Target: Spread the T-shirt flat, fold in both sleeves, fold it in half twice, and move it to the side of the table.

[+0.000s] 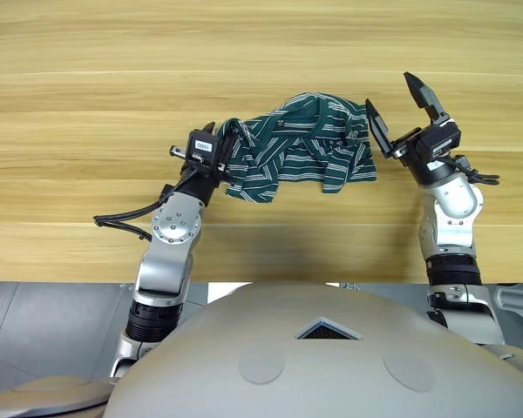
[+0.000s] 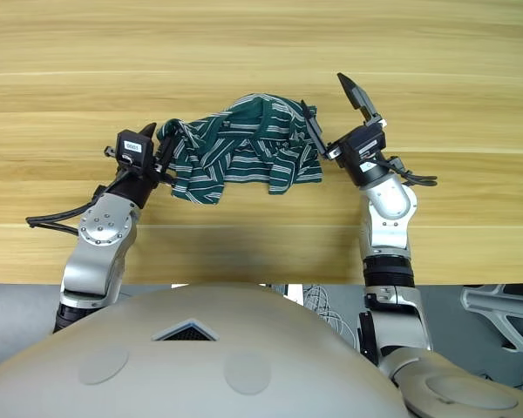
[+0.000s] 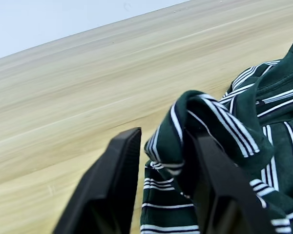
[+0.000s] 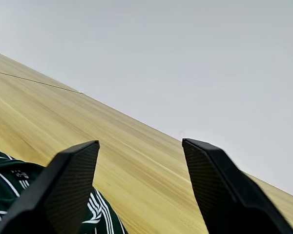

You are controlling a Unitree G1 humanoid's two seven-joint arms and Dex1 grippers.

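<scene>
A wooden worktop (image 1: 261,52) is seen bearing the crumpled, green striped T-shirt (image 1: 305,144), bunched with its long axis running left to right between the two arms. Its left end is pinched in the left gripper (image 1: 225,148). The right gripper (image 1: 388,90) is held wide open just beside the right end, with nothing intervening.

Left jaws clamped, right jaws wide.

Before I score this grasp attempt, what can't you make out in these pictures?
T-shirt sleeves and collar: both eye views, hidden in its own bunched folds.
Left gripper hold: left wrist view, draped cloth covers the contact.
Most of the T-shirt: right wrist view, cut off by the picture's edge.
</scene>
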